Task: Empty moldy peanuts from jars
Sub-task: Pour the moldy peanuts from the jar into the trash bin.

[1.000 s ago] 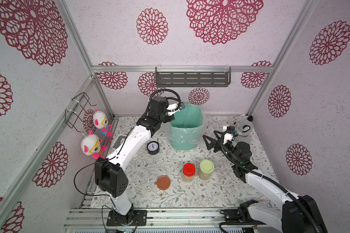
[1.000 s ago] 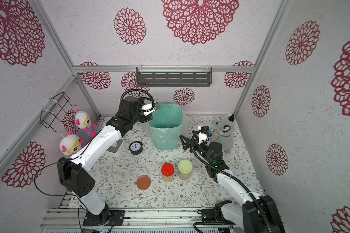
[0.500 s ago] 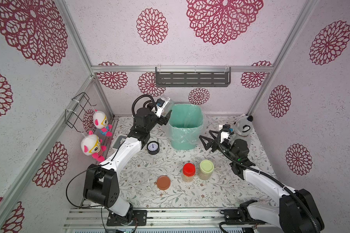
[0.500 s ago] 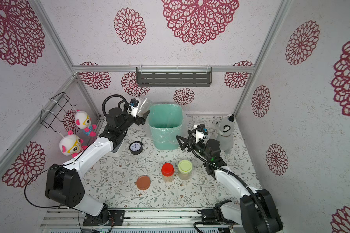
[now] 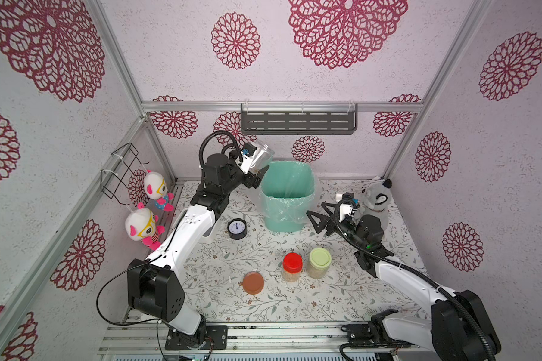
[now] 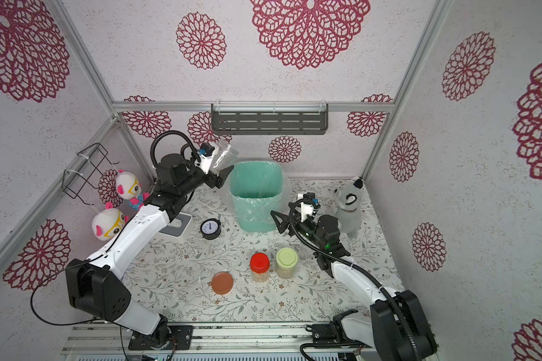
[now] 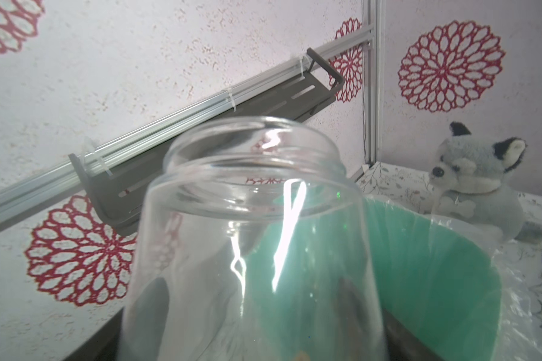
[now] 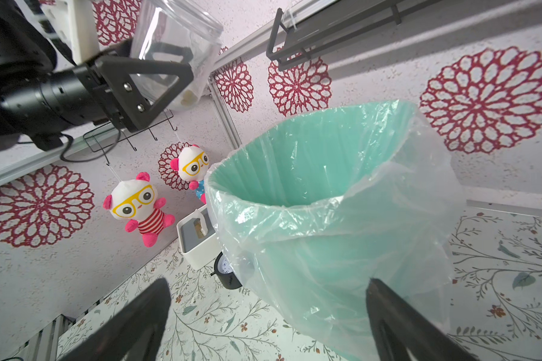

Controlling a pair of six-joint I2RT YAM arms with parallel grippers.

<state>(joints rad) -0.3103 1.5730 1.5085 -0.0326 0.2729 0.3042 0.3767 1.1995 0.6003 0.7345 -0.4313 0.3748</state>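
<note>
Raised slightly since a second ago, the left claw [image 5: 258,167] is still beside the mouth of the teal bin [image 5: 287,215]. It now sits just off the bin's back corner on the left arm's side, raised above the rim. It is clenched around an open clear jar [image 5: 262,153], gripping the body from both sides. The jar is tilted, mouth pointing up and toward the back wall. It looks nearly empty: the right wrist view shows only a few tan peanuts [image 8: 190,97] low inside it.

The right claw [image 5: 315,208] has shifted slightly closer to the bin and stands just beside it on the opposite side. It is spread wide and holds nothing, its fingers [image 8: 138,322] aimed at the bagged wall.

In front of the bin, well apart from it, the red-lidded jar [image 5: 292,265] and the green-lidded jar [image 5: 319,262] stand upright side by side on the table [image 5: 219,297]. A pale brown fill shows through the walls of both. A loose brown-orange lid [image 5: 253,283] lies flat near the red-lidded jar, on the side away from the green-lidded one.
</note>
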